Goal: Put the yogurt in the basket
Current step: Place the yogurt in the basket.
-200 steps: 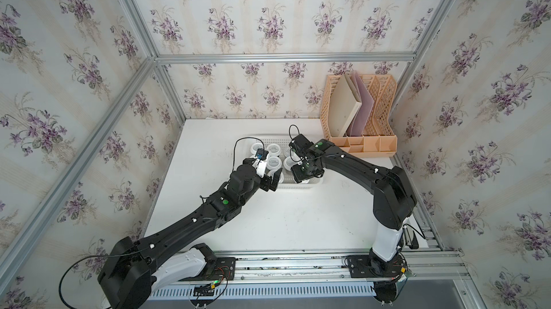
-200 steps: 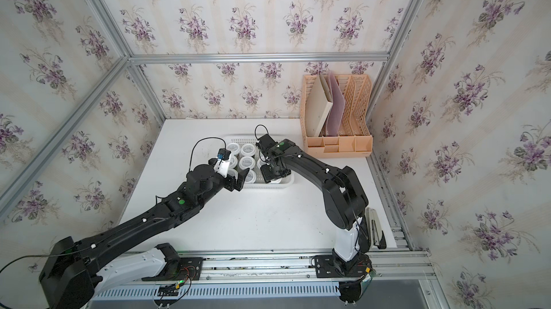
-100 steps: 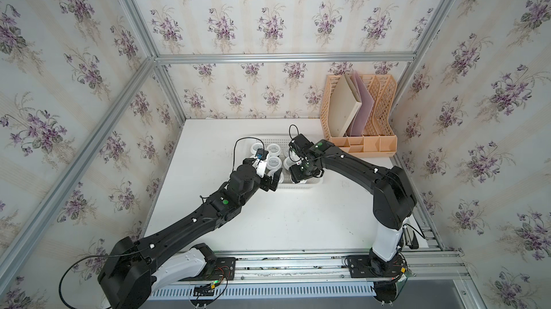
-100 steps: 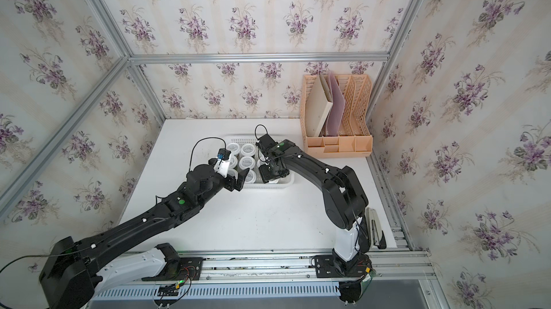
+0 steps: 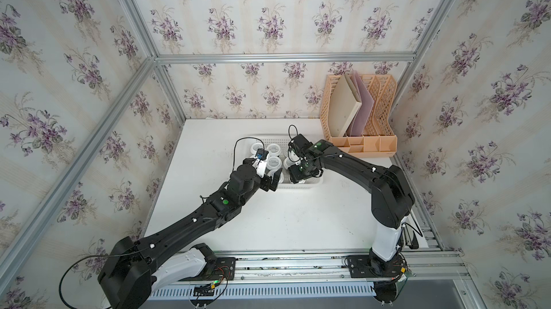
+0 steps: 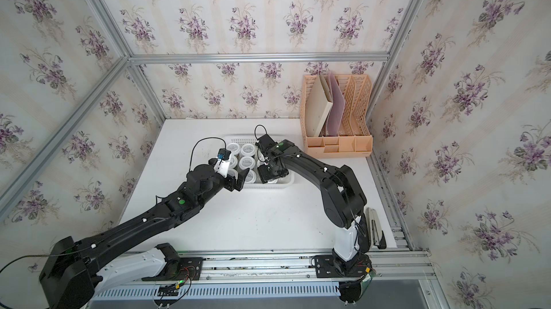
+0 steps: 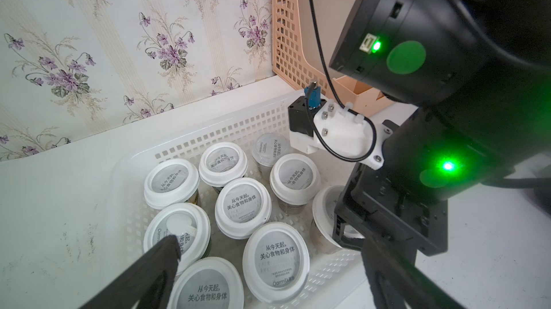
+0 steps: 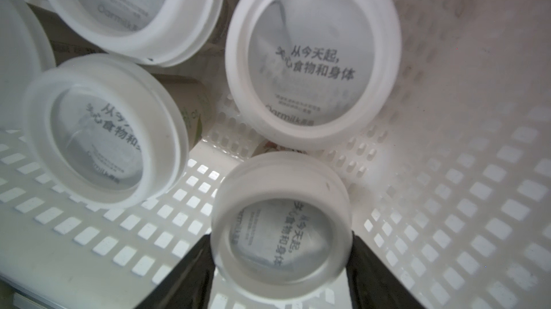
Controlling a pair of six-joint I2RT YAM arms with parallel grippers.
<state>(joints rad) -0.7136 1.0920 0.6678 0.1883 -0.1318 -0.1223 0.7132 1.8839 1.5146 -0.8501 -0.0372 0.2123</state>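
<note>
The white perforated basket stands mid-table in both top views, with several yogurt cups upright inside, white-rimmed with grey printed lids. My right gripper reaches down into the basket's right end. It is part open around one yogurt cup, a finger at each side of its lid, just above the basket floor. My left gripper hangs open over the basket's near side, above cups and holding nothing.
A peach-orange mesh file rack with folders stands at the back right against the wall. A stapler lies by the table's right front edge. The two wrists sit close together over the basket.
</note>
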